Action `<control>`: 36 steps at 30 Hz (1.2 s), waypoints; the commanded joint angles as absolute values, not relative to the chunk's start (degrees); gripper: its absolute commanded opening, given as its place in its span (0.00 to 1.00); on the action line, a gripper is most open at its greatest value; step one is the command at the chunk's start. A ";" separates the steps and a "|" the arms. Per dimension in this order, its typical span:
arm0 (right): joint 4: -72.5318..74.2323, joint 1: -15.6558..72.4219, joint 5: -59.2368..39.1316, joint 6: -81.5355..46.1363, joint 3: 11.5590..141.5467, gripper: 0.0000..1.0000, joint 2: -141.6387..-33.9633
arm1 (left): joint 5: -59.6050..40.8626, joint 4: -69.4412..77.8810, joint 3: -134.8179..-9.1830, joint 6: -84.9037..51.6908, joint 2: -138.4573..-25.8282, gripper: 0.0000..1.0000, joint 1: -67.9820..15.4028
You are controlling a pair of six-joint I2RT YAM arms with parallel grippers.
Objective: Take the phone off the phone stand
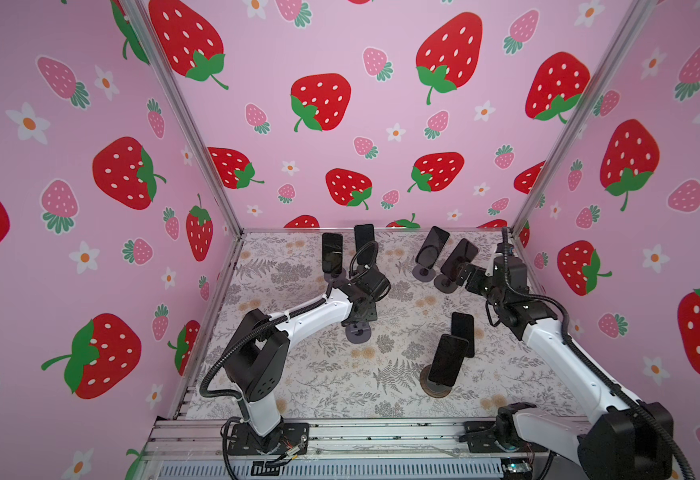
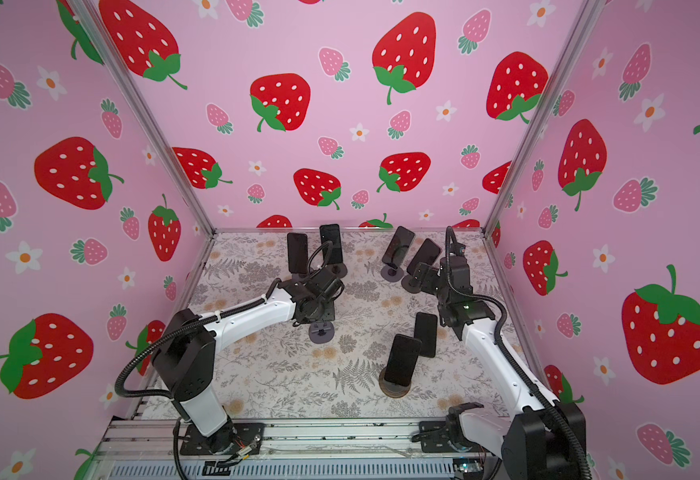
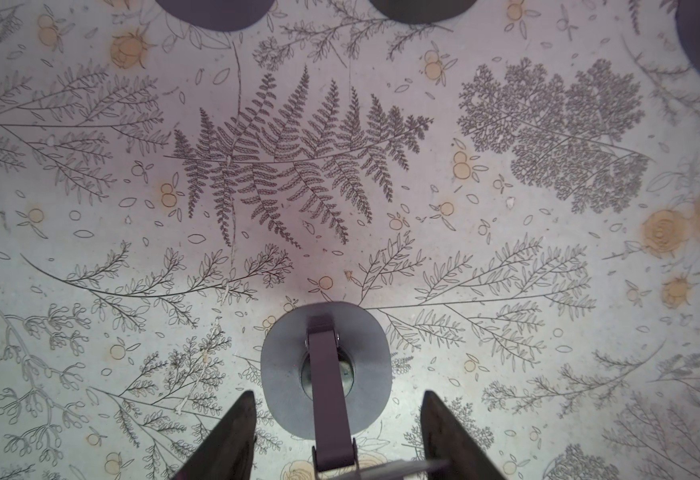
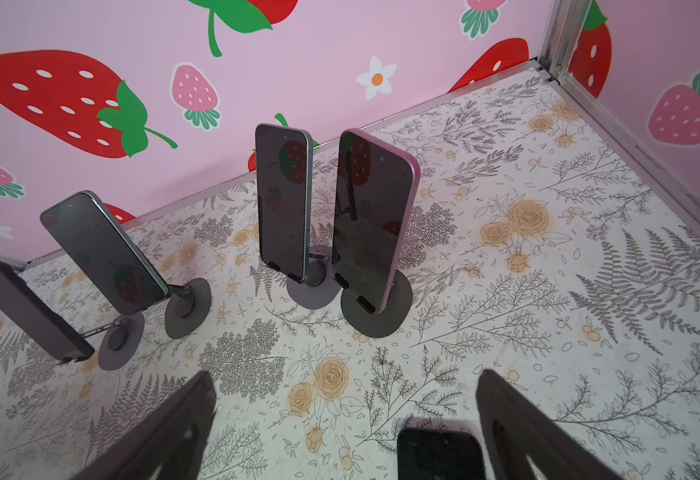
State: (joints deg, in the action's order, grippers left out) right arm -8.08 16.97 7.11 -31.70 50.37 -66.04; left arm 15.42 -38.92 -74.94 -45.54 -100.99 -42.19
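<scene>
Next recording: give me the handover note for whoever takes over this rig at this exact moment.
Left hand: partly closed over the near-left stand, which shows no phone.
Right hand: open, empty, raised on the right.
Phones: back-left pair and back-right pair on stands; near-right phone on a brown-based stand; another phone beside it shows no stand, seemingly flat on the table.
Done: near-left stand apparently clear of its phone.
To do: open the left hand over the near-left stand.
</scene>
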 commanded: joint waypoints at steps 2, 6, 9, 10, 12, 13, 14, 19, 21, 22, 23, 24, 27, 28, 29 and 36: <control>-6.27 16.61 7.36 -32.75 50.25 1.00 -66.19 | 19.82 -43.74 -77.10 -47.02 -102.46 0.60 -42.55; -5.55 16.68 5.96 -33.05 50.54 1.00 -66.51 | 20.27 -44.44 -77.37 -47.08 -101.30 0.60 -42.54; -5.43 16.62 6.50 -33.07 50.32 1.00 -66.70 | 18.92 -43.86 -77.23 -46.13 -99.52 0.61 -41.87; -5.45 16.68 6.41 -33.05 50.49 1.00 -66.71 | 17.99 -43.86 -77.26 -45.96 -98.81 0.61 -41.25; -5.51 16.63 5.92 -32.72 50.71 1.00 -67.03 | 16.58 -43.50 -77.02 -45.81 -97.09 0.61 -39.91; -5.55 16.64 5.88 -32.53 50.76 1.00 -67.05 | 15.99 -43.14 -76.63 -45.54 -96.05 0.62 -39.09; -5.47 16.62 6.12 -32.44 50.64 1.00 -67.02 | 15.82 -42.99 -76.34 -45.45 -95.10 0.62 -38.00; -5.58 16.61 6.33 -32.11 50.62 1.00 -66.97 | 12.48 -40.37 -73.07 -43.08 -90.91 0.63 -31.33; -5.48 16.63 6.48 -31.90 50.47 1.00 -66.84 | 10.64 -38.77 -71.78 -42.31 -89.85 0.63 -28.30; -5.22 16.63 6.54 -31.90 50.29 1.00 -66.85 | 9.68 -37.84 -71.25 -41.96 -89.32 0.62 -26.73; -5.10 16.64 6.36 -32.00 50.27 1.00 -67.09 | 9.21 -37.00 -70.83 -41.55 -89.00 0.62 -25.41; -5.23 16.62 5.88 -32.16 50.48 1.00 -67.27 | 8.94 -36.86 -70.67 -41.12 -88.79 0.62 -24.43; -6.40 16.62 5.36 -31.82 51.79 1.00 -67.76 | 8.07 -36.59 -70.78 -40.16 -88.50 0.62 -21.48; -7.12 16.69 6.78 -31.90 52.10 1.00 -67.62 | 7.64 -35.99 -70.67 -39.55 -88.57 0.62 -20.59; -7.45 16.65 8.31 -32.20 52.16 1.00 -67.30 | 7.47 -35.50 -70.66 -39.18 -88.71 0.62 -19.91; -5.10 16.68 8.70 -36.10 50.69 1.00 -62.93 | 10.59 -31.43 -71.40 -38.17 -93.86 0.62 -15.23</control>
